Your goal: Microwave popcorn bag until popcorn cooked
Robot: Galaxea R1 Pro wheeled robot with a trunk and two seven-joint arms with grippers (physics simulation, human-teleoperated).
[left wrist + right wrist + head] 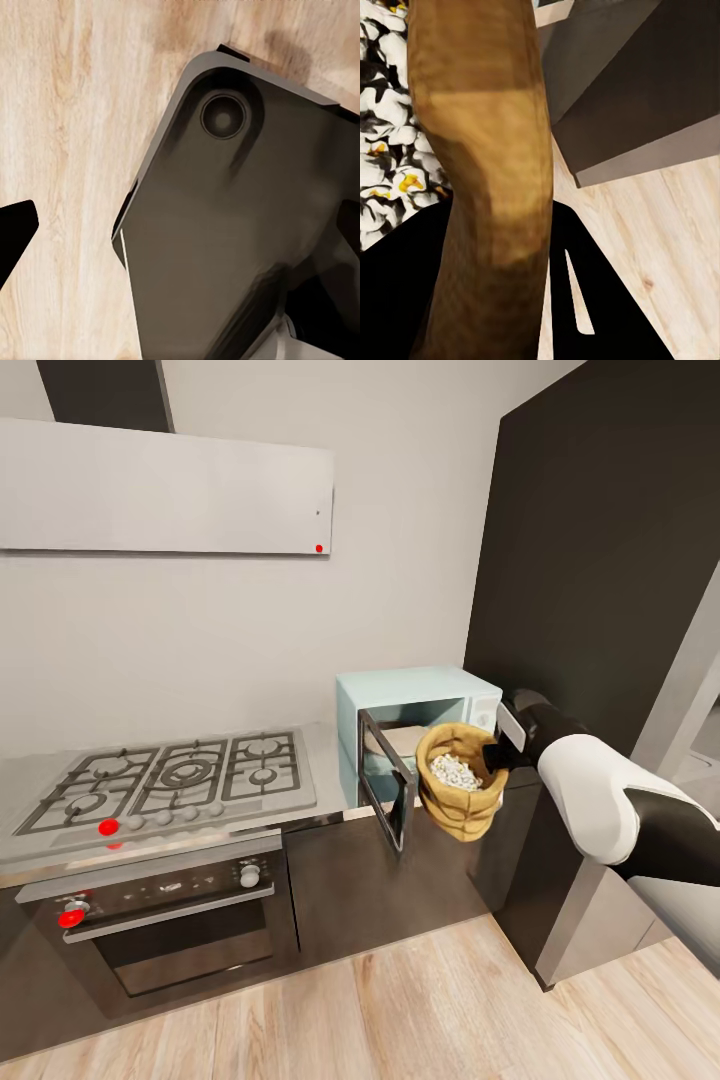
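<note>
The right arm (600, 800) is chunky: glossy white rounded shell, black segments at the wrist and further back. The wrist has a small white panel on black casing, and the right gripper (497, 752) has 2 plain black fingers (607, 315). The left wrist view catches a dark grey body panel (247, 247) with a round recessed disc.

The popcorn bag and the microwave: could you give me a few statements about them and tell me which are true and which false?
1. The microwave door stands open. True.
2. The popcorn bag sits on the countertop. False: the right gripper holds it by the rim in the air, in front of the microwave.
3. The bag holds white puffed popcorn. True.
4. The bag is inside the microwave. False: it hangs outside the open door.
5. The microwave stands to the left of the gas hob. False: it stands to the right.
</note>
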